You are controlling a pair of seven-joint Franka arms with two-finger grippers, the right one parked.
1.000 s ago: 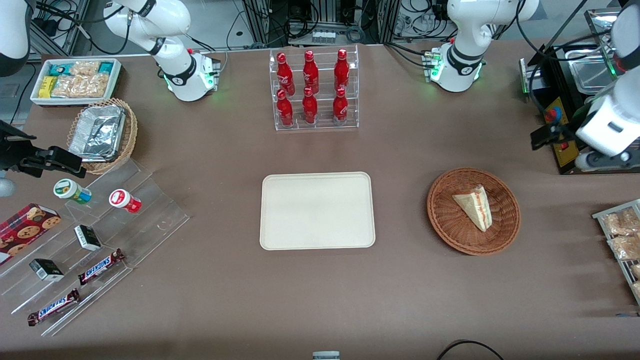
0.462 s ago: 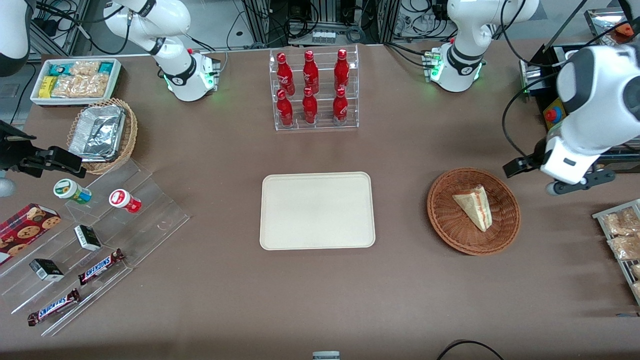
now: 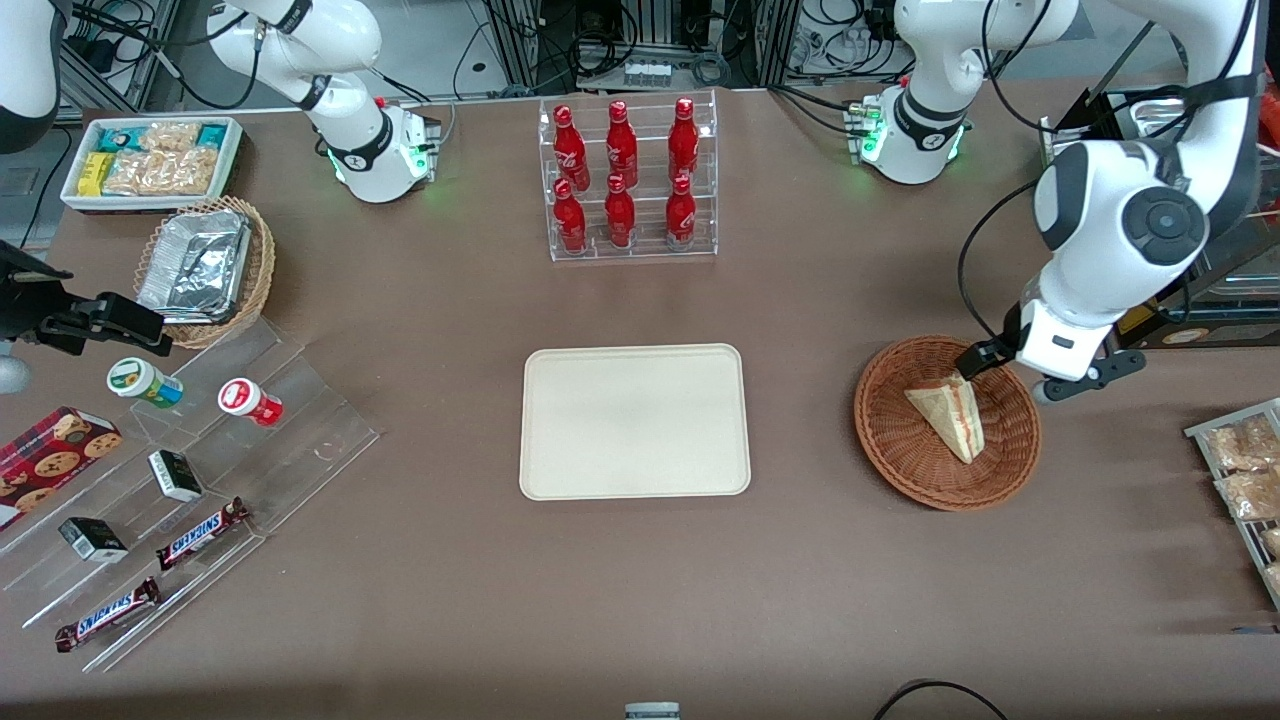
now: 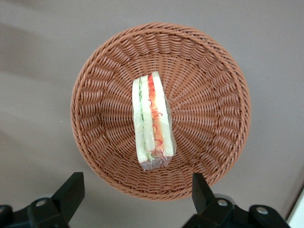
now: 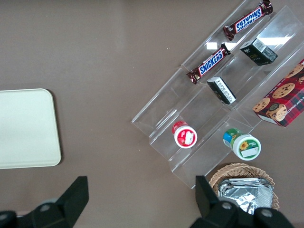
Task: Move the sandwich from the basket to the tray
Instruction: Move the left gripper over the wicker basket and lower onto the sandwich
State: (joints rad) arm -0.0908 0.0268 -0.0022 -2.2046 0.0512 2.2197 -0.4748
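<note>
A brown table (image 3: 800, 300) is being used to carry everything. A cream tray (image 3: 634, 421) is lying flat at its middle, and a bottle rack (image 3: 628, 177) is standing farther from the front camera than the tray. Toward the working arm's end, a wicker basket (image 3: 900, 440) is resting on the table, with the gripper (image 3: 1003, 375) being held above the basket's rim, fingers spread. Toward the parked arm's end, a clear stepped stand (image 3: 300, 420), a foil basket (image 3: 262, 262), a snack bin (image 3: 232, 160) and a cookie box (image 3: 50, 460) are sitting.
</note>
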